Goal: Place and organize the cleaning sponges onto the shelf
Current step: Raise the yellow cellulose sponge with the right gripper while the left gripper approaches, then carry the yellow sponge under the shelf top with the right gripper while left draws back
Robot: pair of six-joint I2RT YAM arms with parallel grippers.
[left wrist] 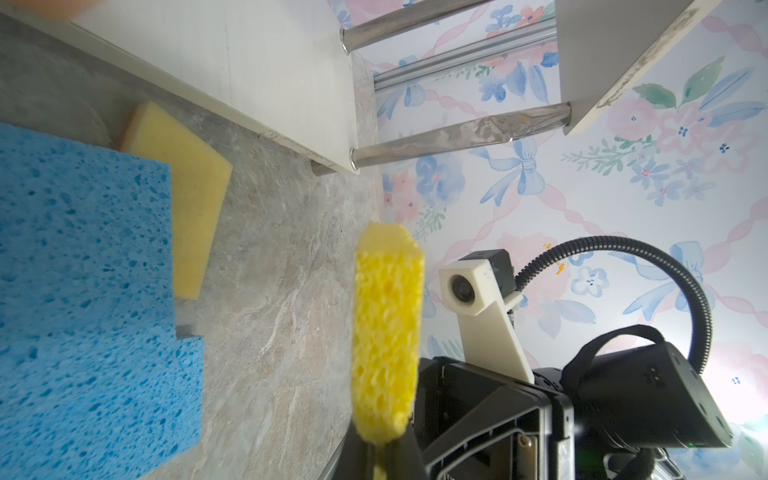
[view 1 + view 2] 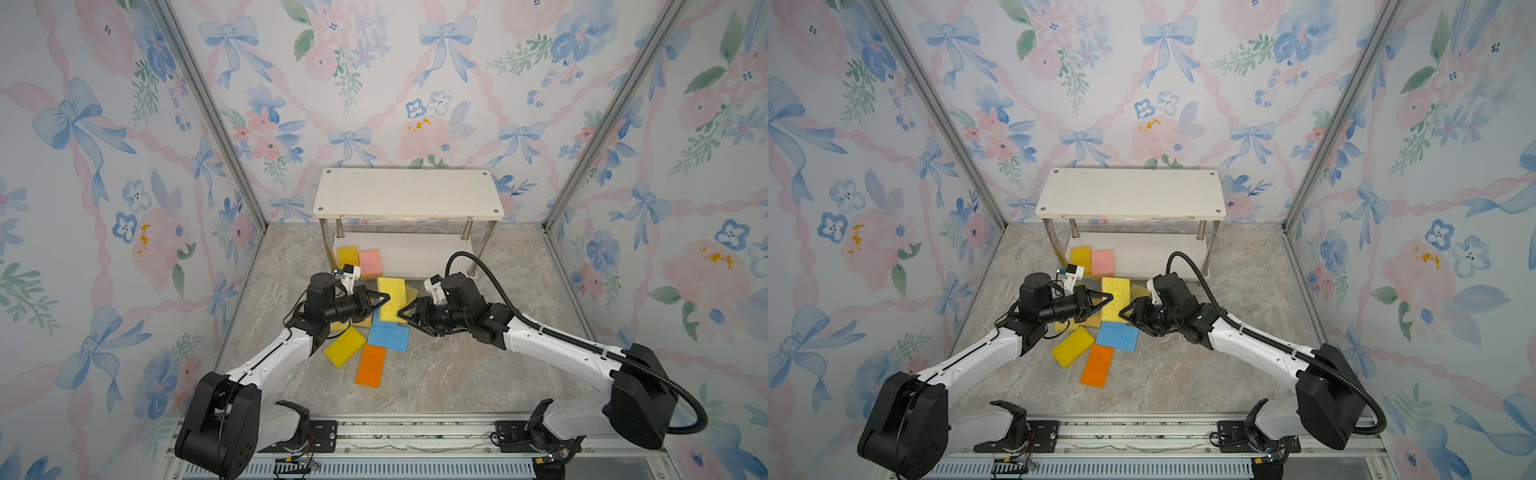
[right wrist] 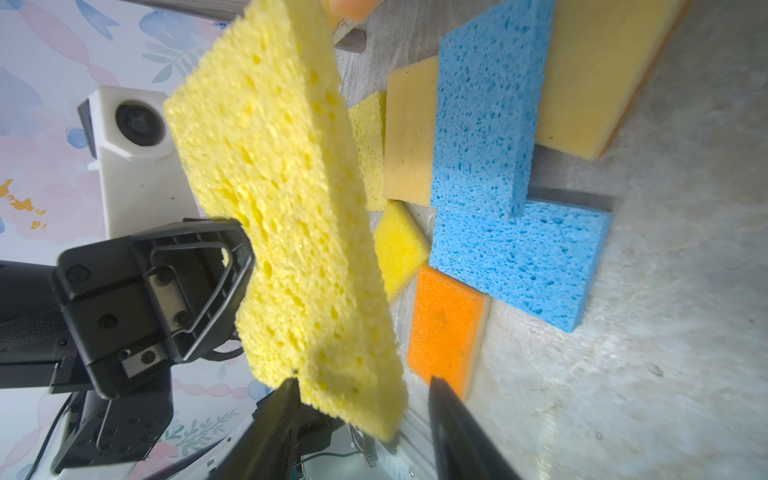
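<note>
Orange sponge [image 2: 370, 365]: nearest, on counter [image 2: 457, 374], beside blue sponges [image 2: 388, 334]. Left tool [image 2: 386, 300]: clamped on porous yellow sponge [image 2: 392, 291], lifted. Right tool [image 2: 403, 316]: jaws apart at its right edge. Shelf [image 2: 409, 193]: far; pink sponge [image 2: 370, 262] on lower board.

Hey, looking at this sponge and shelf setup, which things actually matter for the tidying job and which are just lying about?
Part of the job: porous yellow sponge clamped in the left gripper; open right gripper; blue sponges; orange sponge; smooth yellow sponge; pink sponge on the shelf, lower board.
Just there: floral wallpaper; metal frame posts; black cable hose.
</note>
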